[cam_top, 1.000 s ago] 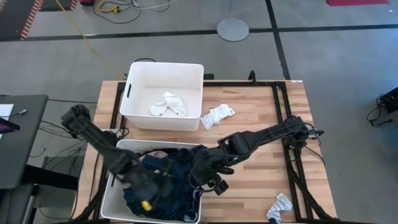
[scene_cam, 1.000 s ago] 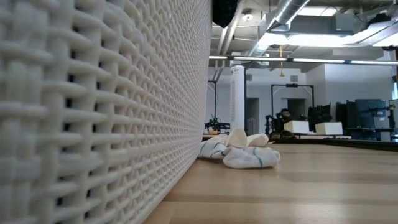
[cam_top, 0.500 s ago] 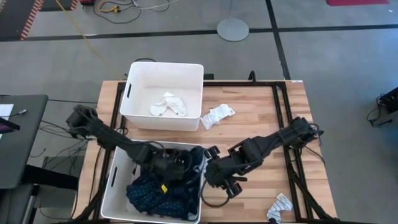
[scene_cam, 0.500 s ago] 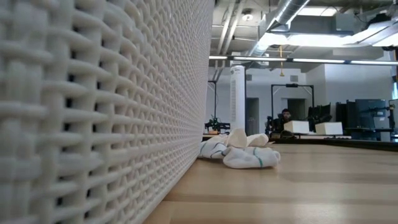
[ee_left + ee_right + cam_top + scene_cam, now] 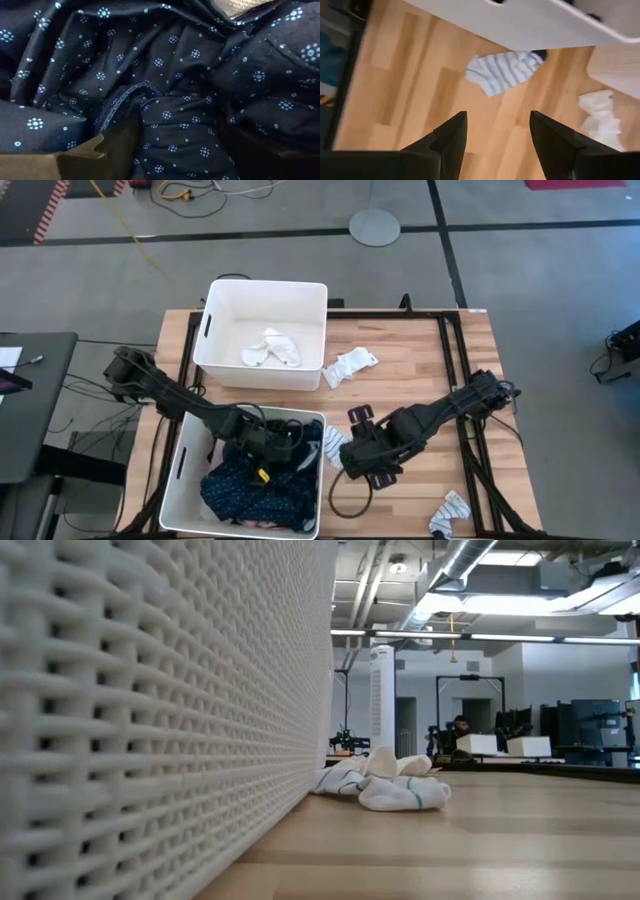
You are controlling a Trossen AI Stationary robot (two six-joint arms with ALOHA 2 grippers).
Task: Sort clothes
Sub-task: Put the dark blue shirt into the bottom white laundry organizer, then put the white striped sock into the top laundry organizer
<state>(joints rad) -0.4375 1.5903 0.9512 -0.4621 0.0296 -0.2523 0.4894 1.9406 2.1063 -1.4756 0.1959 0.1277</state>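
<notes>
The navy dotted piece (image 5: 245, 485) lies heaped in the near white bin (image 5: 180, 480) and fills the left wrist view (image 5: 165, 65). My left gripper (image 5: 265, 455) is open, low over this heap, with a bunched fold (image 5: 170, 125) between its fingers. My right gripper (image 5: 345, 452) is open and empty above the table just right of that bin, as the right wrist view (image 5: 497, 117) shows. A small striped sock (image 5: 505, 72) lies flat on the wood by the bin's rim, ahead of the right fingers. It also shows in the high view (image 5: 331, 444). My left gripper reaches from above into the navy dotted piece. A bunched fold (image 5: 150, 107) of the cloth lies between its open fingers (image 5: 80, 160). The cloth rests slack in the bin. Whether the fingers press on it, I cannot tell.
The far white bin (image 5: 215, 355) holds white socks (image 5: 270, 348). A bundle of white socks (image 5: 350, 366) lies on the table beside it and shows in the low view (image 5: 390, 785). Another striped sock (image 5: 448, 515) lies at the near right. The near bin's woven wall (image 5: 150, 720) fills the low view's left.
My right gripper has drawn out of the near bin toward the table's right edge and now hangs over the wood. My left gripper has gone down and toward the bin's far side, over the navy piece. The navy piece has settled lower in the bin.
</notes>
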